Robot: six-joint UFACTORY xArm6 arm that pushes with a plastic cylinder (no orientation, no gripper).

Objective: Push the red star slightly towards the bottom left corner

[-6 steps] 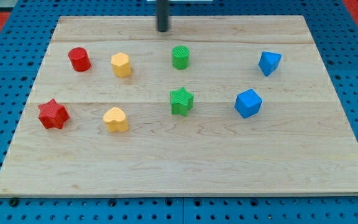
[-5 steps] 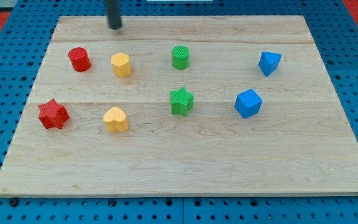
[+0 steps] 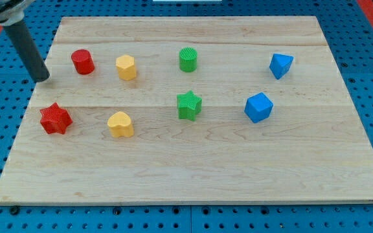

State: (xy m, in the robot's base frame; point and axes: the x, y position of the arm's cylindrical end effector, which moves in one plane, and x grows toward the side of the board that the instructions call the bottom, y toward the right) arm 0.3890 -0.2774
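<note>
In the camera view, the wooden bench (image 3: pixel 193 175) carries eight blocks. The red star (image 3: pixel 55 119) lies near the bench's left edge, about halfway between the top and bottom edges, apart from every other block. My tip (image 3: pixel 43 79) sits at the left edge of the bench, above the red star toward the view's top and clear of it, and just to the view's left of the red cylinder (image 3: pixel 82 61) without touching it. There is no pincer on this arm, only the dark rod, so nothing is clenched or grasped.

To the right of the red cylinder stands a yellow hexagonal block (image 3: pixel 126 66), then a green cylinder (image 3: pixel 188 59), then a blue block (image 3: pixel 280 65) toward the right edge, its shape unclear. In the lower row, right of the red star, come a yellow heart (image 3: pixel 120 124), a green star (image 3: pixel 188 105) and a blue cube-like block (image 3: pixel 258 107).
</note>
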